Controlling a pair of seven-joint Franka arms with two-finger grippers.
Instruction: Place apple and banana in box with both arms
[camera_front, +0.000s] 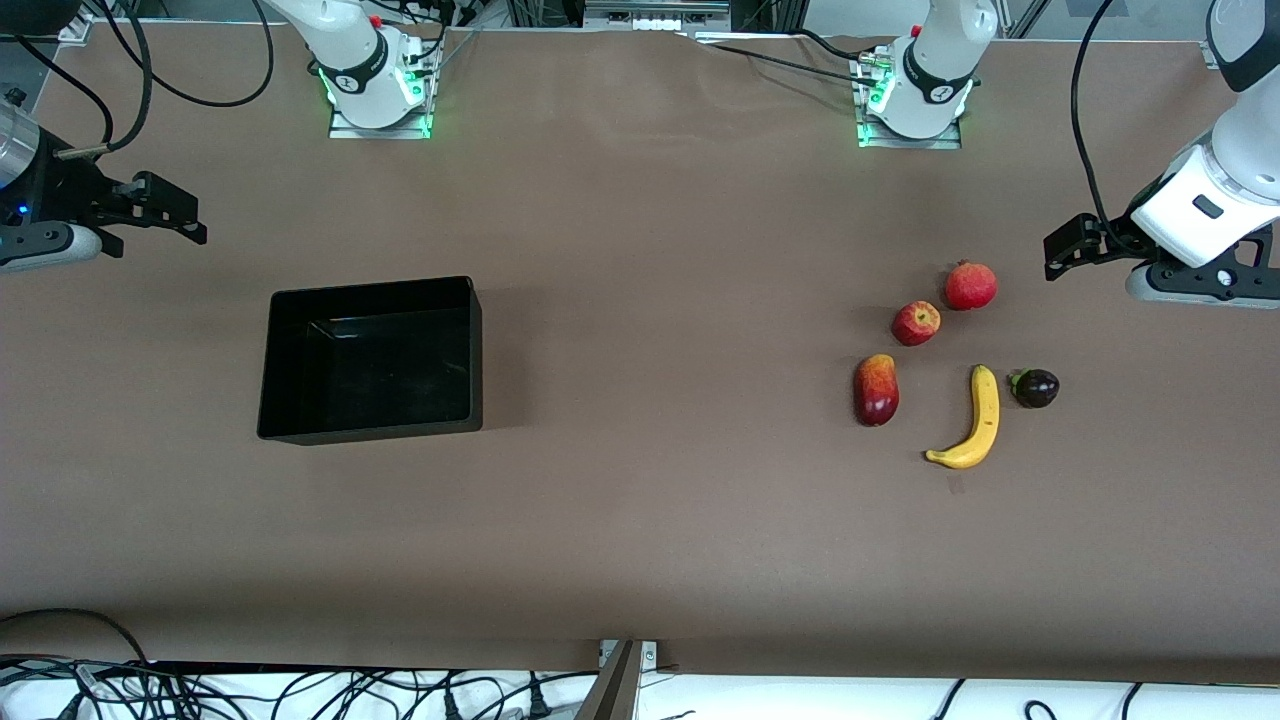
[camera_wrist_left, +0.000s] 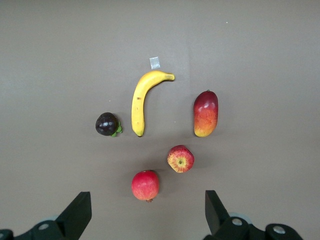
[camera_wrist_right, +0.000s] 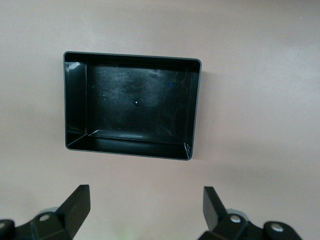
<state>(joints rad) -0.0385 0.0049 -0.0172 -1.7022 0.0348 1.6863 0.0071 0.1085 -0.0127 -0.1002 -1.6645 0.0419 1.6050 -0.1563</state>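
Both claws hung spread wide and empty, apparently staged for the start. The left claw (camera_front: 1062, 247) waited above the desk (camera_front: 640, 520) near the apple (camera_front: 916, 323) and banana (camera_front: 974, 421); the right claw (camera_front: 165, 213) hovered beside the empty box (camera_front: 472, 350).

— What else sits on the brown counter (camera_front: 640, 520)?
— A round red fruit with a crown tip (camera_front: 970, 286), a long red-yellow mango (camera_front: 876, 390), and a dark purple fruit with green leaves (camera_front: 1036, 388), all toward the left arm's end.
— Anything more?
— A small grey tag (camera_wrist_left: 155, 63).
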